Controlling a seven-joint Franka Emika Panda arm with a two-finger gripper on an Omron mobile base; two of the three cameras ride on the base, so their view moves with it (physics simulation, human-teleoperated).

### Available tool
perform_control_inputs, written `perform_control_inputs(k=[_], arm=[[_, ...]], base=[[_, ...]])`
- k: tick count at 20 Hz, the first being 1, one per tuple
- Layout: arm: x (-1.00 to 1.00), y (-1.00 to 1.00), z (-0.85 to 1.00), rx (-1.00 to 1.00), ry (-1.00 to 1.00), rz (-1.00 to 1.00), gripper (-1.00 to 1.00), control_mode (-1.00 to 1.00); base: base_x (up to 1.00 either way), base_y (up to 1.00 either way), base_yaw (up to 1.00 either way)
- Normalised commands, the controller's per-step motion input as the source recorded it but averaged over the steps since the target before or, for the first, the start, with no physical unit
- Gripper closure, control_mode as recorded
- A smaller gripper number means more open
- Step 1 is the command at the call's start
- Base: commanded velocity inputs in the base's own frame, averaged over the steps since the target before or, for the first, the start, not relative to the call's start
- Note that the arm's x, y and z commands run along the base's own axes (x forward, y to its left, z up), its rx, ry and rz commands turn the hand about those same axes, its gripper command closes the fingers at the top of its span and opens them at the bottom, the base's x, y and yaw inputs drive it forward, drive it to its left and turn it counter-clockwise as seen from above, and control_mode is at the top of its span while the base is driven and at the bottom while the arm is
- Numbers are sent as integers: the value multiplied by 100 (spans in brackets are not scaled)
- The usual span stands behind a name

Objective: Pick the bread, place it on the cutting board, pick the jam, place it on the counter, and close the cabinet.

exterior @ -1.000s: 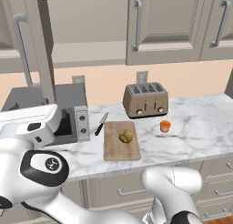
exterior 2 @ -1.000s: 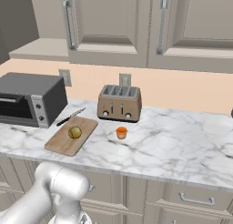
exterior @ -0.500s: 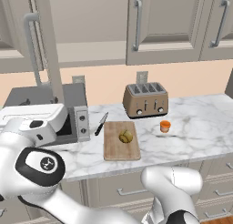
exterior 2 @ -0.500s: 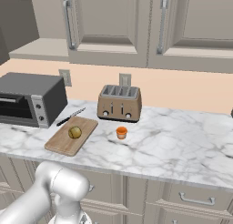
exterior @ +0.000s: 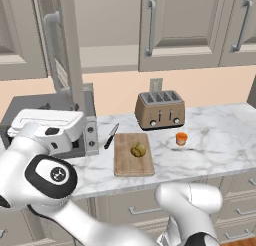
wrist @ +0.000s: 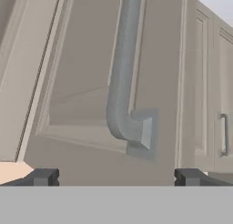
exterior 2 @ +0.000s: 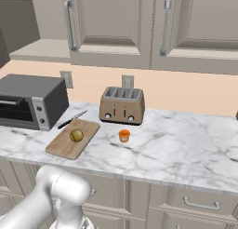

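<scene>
While the cabinet [exterior: 62, 45] door stands ajar above the toaster oven [exterior: 50, 122], we see our gripper [wrist: 113, 178] spread wide before its bar handle [wrist: 124, 68]; on the tabletop [exterior 2: 186, 144], the bread [exterior 2: 76, 135] rests on the cutting board [exterior 2: 62, 146], the jam [exterior 2: 123, 136] just beside.

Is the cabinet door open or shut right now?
Open: the cabinet door swings out from its frame, with an empty shelf visible behind it.

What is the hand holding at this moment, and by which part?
Nothing. The hand is open, its fingertips spread wide in front of the cabinet door, below its bar handle, without gripping it.
</scene>
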Motion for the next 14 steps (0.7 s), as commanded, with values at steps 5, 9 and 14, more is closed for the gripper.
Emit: perform_control_inputs(k=[5,9,14], arm=[[41,-50,-1,0,-5,-4,-100,-100],[42,-50,-3,0,-5,-2,-100,-100],[44,-47,-5,0,-4,-1,-100,-100]], base=[[0,0,0],[0,0,0],[0,0,0]])
